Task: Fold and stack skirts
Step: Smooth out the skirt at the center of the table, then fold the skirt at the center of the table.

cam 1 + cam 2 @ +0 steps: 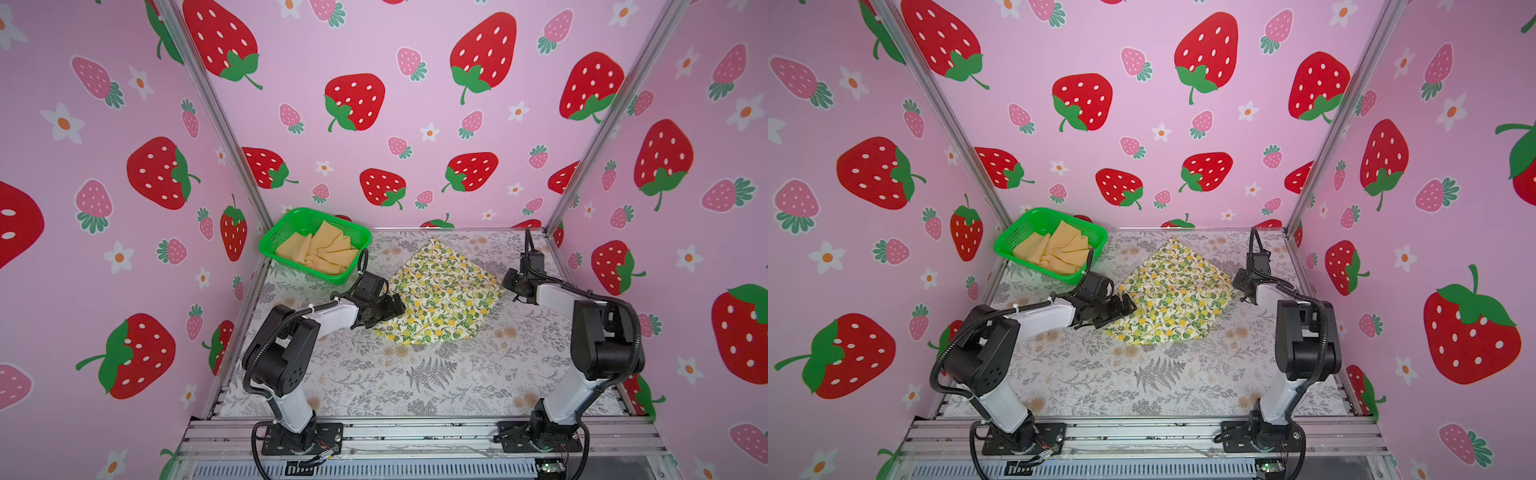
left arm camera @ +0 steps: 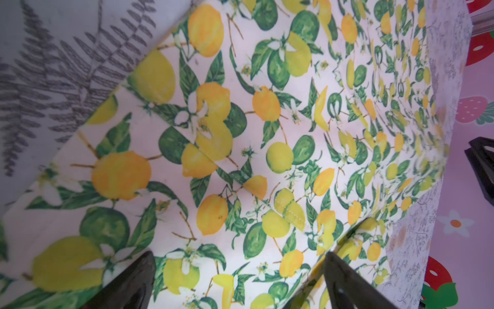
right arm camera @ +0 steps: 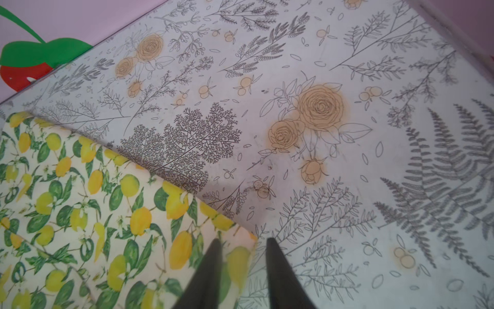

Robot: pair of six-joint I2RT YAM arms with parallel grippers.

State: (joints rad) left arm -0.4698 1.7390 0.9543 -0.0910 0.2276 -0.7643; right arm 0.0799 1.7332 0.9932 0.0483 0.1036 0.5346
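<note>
The lemon-print skirt lies spread flat on the table, partly folded, and it fills the left wrist view. The mustard skirt sits crumpled inside the green basket. My left gripper hovers low over the lemon skirt's left edge, jaws wide apart with nothing gripped. At the skirt's right corner, my right gripper has its jaws parted. That blurred corner lies loose between the fingers.
The basket stands at the back left corner against the strawberry-print walls. The table has a grey fern and rose print. Aluminium rails run along the front edge by both arm bases.
</note>
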